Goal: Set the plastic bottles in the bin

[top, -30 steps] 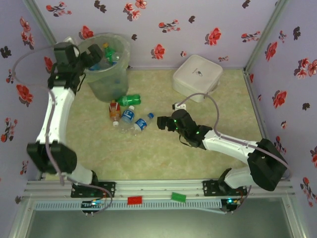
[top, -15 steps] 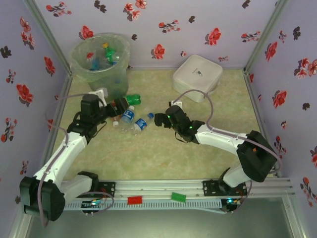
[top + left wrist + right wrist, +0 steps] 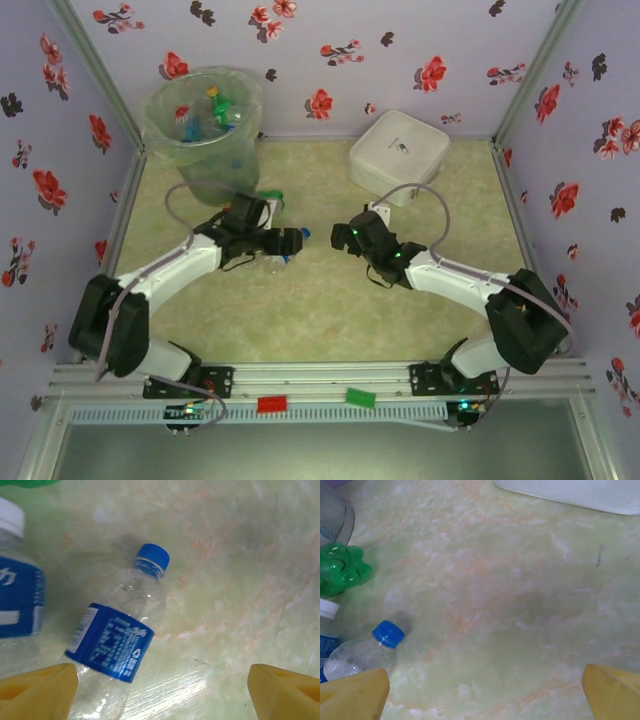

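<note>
From the overhead camera I have the left gripper point(image 3: 286, 244) reached out over the green table point(image 3: 330, 310) just in front of the bin point(image 3: 160, 120), and the right gripper point(image 3: 346, 237) facing it from the other side with a bare strip of table between them. Through the left wrist camera the two yellow fingers point(image 3: 35, 692) stand wide apart at the bottom corners and grip nothing. A clear blue-capped bottle point(image 3: 117, 645) with a blue label lies on its side between them, close against the finger at the picture's lower left, its cap pointing away from the gripper; I cannot tell whether that finger touches it. A white-capped bottle point(image 3: 17, 590) with a blue label lies just beside it at the picture's left edge. On the right wrist camera the fingers point(image 3: 352, 697) are spread fully open and empty over bare table. The blue-capped bottle sits off to that picture's left, near the left finger, with a green bottle point(image 3: 340, 570) beyond it and the white box point(image 3: 575, 492) along the top edge. The bin stands upright in the far left corner, well apart from the white box, with several bottles in the bin point(image 3: 215, 108), green and blue among them.
</note>
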Motion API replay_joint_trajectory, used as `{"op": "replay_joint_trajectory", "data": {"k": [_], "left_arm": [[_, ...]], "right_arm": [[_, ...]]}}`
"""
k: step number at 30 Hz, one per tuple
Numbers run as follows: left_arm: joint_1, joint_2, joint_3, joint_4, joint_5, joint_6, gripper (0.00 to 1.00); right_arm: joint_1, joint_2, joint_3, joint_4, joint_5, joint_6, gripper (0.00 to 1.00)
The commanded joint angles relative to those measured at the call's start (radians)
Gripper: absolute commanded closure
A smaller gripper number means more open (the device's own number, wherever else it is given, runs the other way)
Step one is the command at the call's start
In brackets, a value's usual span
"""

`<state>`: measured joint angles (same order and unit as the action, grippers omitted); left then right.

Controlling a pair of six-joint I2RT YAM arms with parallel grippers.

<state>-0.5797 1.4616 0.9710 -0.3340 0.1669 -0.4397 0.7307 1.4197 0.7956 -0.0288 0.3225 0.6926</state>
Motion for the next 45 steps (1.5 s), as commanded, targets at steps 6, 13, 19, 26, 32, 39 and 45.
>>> {"op": "replay_joint_trajectory", "data": {"k": [6,13,19,26,32,39,45], "left_arm": [[-0.099,0.171,0.18,-0.253,-0.221,0.147,0.15],[-0.146,0.262,0.222,-0.316,-0.361,0.172,0.15],[-0.158,0.323,0.229,-0.315,-0.394,0.18,0.16],[-0.161,0.359,0.223,-0.288,-0.394,0.176,0.18],[-0.16,0.368,0.214,-0.267,-0.39,0.174,0.28],[-0.161,0.321,0.184,-0.229,-0.389,0.161,0.45],[-0.159,0.186,0.152,-0.187,-0.396,0.136,0.5]], "right_arm": [[-0.026,-0.058,-0.048,-0.001,0.024,0.039,0.0],[-0.03,-0.052,-0.053,0.012,0.018,0.035,0.0],[-0.031,-0.047,-0.059,0.024,0.018,0.036,0.0],[-0.033,-0.06,-0.065,0.02,0.018,0.031,0.0],[-0.033,-0.061,-0.065,0.02,0.018,0.031,0.0],[-0.034,-0.064,-0.068,0.044,-0.036,0.02,0.0],[-0.035,-0.072,-0.078,0.092,-0.081,0.006,0.01]]}}
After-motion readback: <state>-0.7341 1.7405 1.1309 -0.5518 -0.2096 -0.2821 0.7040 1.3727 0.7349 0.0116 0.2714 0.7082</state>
